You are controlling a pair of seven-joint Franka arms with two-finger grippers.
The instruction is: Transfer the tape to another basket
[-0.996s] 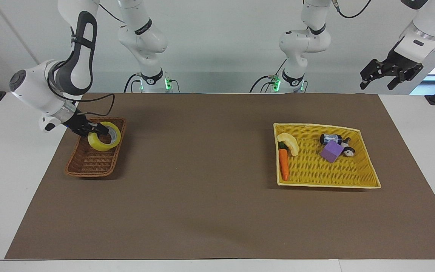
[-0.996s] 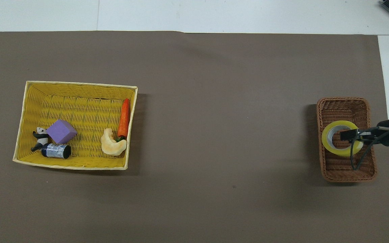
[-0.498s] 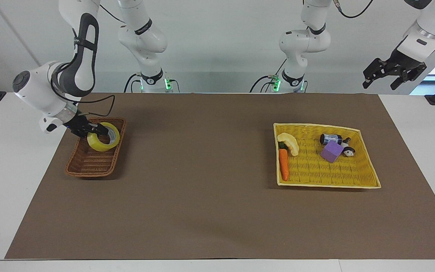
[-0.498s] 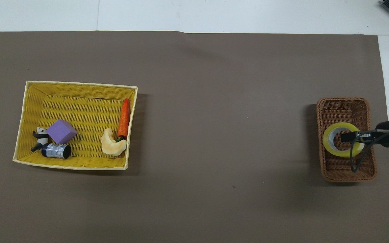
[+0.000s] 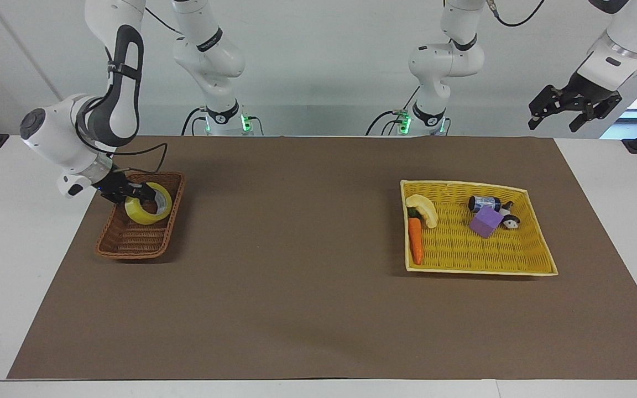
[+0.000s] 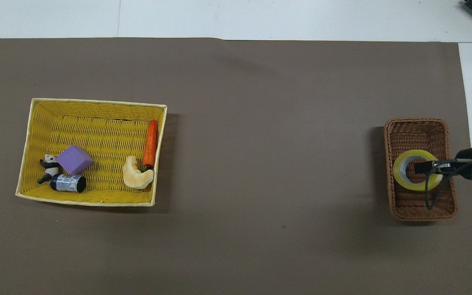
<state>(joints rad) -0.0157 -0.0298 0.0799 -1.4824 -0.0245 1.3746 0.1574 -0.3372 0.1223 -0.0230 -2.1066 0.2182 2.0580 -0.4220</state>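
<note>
While one tape sits in one brown basket, right gripper grip unclear, left gripper spread wide.

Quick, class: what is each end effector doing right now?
Left end effector: open, empty, waiting raised off the table's corner.
Right end effector: at the tape in the brown basket; grip cannot be told.

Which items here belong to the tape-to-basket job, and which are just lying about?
Job:
- tape
- brown wicker basket
- right end effector, at the tape

Lying about:
- yellow basket
- carrot
- purple block
- panda figure
- can
- left end effector, waiting raised
</note>
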